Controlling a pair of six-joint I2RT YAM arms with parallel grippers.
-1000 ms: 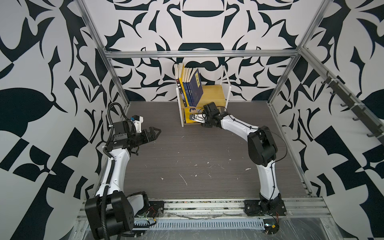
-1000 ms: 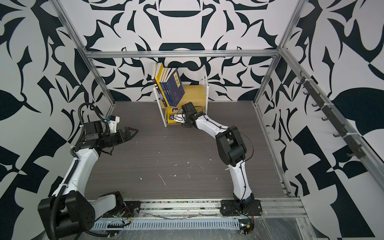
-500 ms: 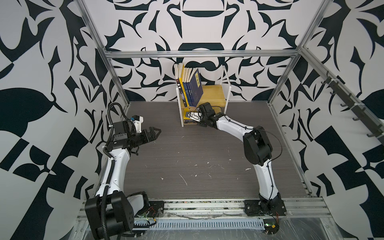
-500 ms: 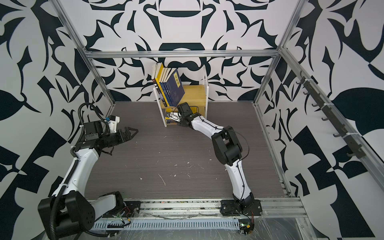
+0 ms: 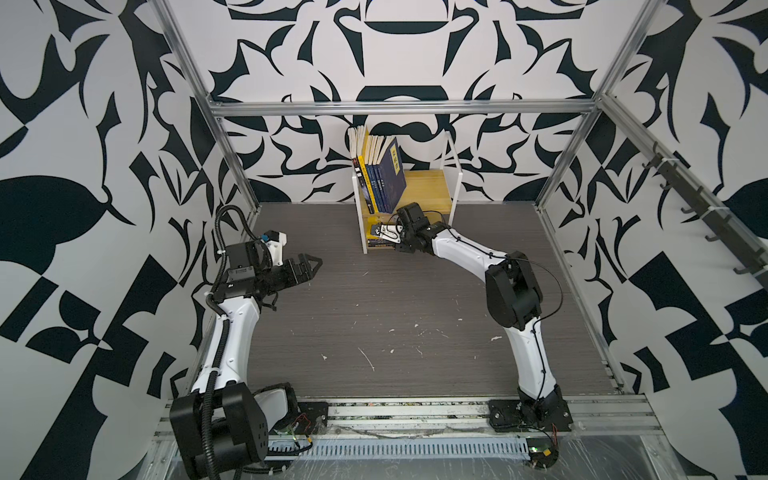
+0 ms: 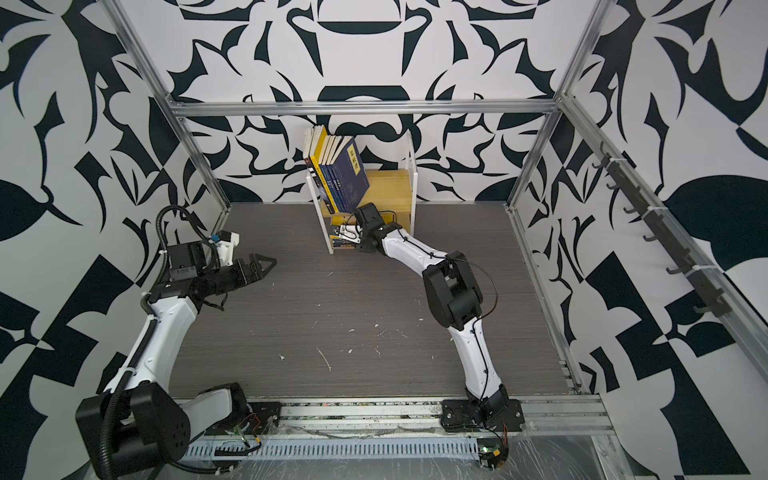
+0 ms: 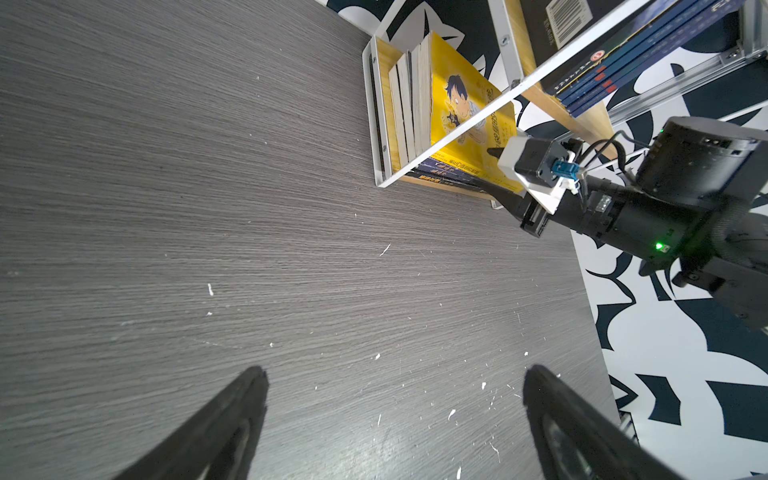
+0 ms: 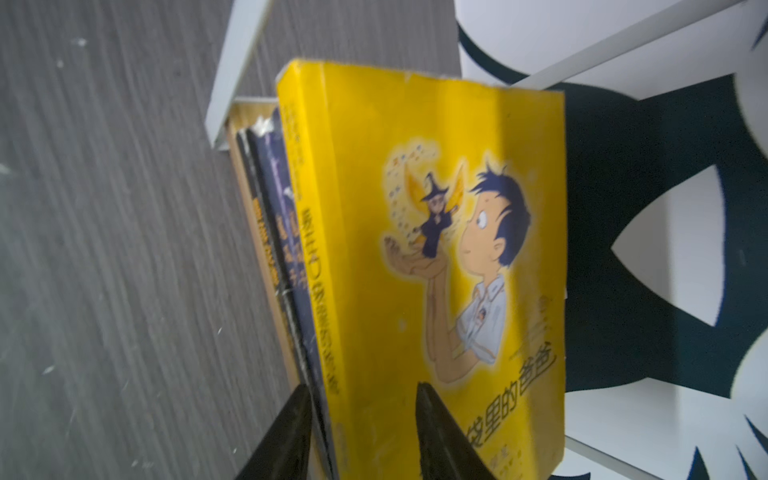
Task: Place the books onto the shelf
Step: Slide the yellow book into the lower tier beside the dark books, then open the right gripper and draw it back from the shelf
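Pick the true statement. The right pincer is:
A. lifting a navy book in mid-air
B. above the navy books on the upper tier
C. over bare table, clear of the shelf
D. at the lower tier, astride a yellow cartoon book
D: the right pincer has a finger on each side of the yellow cartoon book, which sits in the lower tier of the shelf, beneath the navy books.

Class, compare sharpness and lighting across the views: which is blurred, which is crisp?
Right wrist view: the yellow book looks soft, its lettering smeared. Left wrist view: table grain crisp, the left gripper dark and blurred. In both top views: even light, shelf sharp.
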